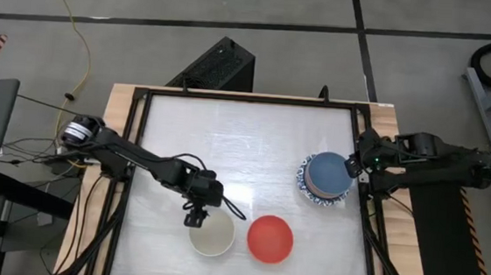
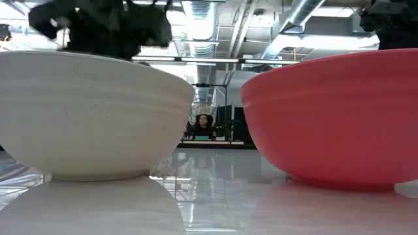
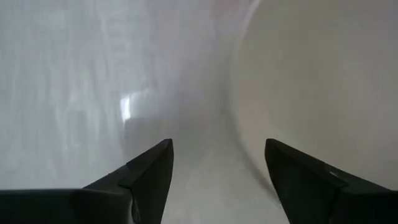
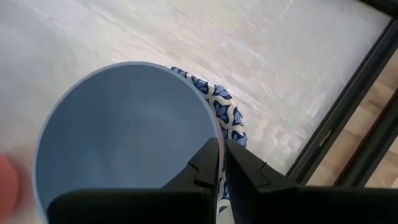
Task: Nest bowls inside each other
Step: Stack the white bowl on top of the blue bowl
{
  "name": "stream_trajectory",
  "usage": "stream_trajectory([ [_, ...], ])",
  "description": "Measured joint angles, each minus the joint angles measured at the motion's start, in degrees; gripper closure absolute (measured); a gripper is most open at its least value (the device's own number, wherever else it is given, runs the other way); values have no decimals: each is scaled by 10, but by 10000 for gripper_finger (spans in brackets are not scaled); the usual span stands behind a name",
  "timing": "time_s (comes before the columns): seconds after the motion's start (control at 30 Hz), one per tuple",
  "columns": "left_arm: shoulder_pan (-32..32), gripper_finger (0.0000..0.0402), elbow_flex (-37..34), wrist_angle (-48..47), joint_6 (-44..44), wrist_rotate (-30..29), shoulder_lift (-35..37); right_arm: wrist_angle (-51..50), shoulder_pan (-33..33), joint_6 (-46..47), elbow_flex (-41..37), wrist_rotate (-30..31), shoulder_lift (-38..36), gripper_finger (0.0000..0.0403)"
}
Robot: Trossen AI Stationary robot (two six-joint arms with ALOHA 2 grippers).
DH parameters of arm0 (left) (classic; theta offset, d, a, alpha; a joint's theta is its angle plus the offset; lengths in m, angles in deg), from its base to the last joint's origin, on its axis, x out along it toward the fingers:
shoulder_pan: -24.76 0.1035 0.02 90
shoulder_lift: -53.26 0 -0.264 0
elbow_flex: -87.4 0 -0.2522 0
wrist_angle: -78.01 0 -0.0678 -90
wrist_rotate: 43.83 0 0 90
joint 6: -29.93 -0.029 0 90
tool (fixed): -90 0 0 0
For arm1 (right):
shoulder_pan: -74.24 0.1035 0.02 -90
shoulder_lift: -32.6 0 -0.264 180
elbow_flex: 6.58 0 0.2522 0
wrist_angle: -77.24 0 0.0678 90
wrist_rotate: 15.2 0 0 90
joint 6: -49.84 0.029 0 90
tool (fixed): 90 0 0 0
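Note:
A cream bowl (image 1: 211, 234) and a red bowl (image 1: 270, 239) stand side by side on their bases near the table's front edge. My left gripper (image 1: 197, 213) hangs open over the cream bowl's far left rim (image 3: 249, 124). One finger is over the bowl's inside and the other outside it, and no touch shows. At the right edge stands a stack of bowls (image 1: 326, 179), a blue bowl (image 4: 124, 143) on top and a blue-patterned one (image 4: 227, 109) under it. My right gripper (image 4: 222, 165) is nearly shut above the blue bowl's rim. My right gripper hovers over the blue bowl's rim (image 4: 216, 134) on the side toward the table's right edge, fingers together and holding nothing. The fingers slant down from the right. The bowl stays upright, nested in the stack.
A black metal frame (image 1: 363, 147) runs around the white tabletop, close beside the stack on the right. The low view shows a person (image 2: 204, 124) far off in the room, between the cream and red bowls. The table's middle and far part (image 1: 245, 137) hold nothing.

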Motion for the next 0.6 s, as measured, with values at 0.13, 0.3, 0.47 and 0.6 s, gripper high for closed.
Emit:
stream_trajectory([
  [0.13, -1, 182, 0, -15, 1, -1, -30, 0, 0, 0, 0, 0, 0, 354],
  [0.3, 1, 250, 0, -7, 0, -12, -35, 1, 0, 0, 0, 0, 0, 354],
  [0.47, 3, 356, 17, -11, -7, -28, -27, 2, 0, 0, 0, 1, 0, 354],
  [0.6, 2, 393, 30, -24, -25, -89, -26, 14, 0, 1, 0, 21, 0, 354],
])
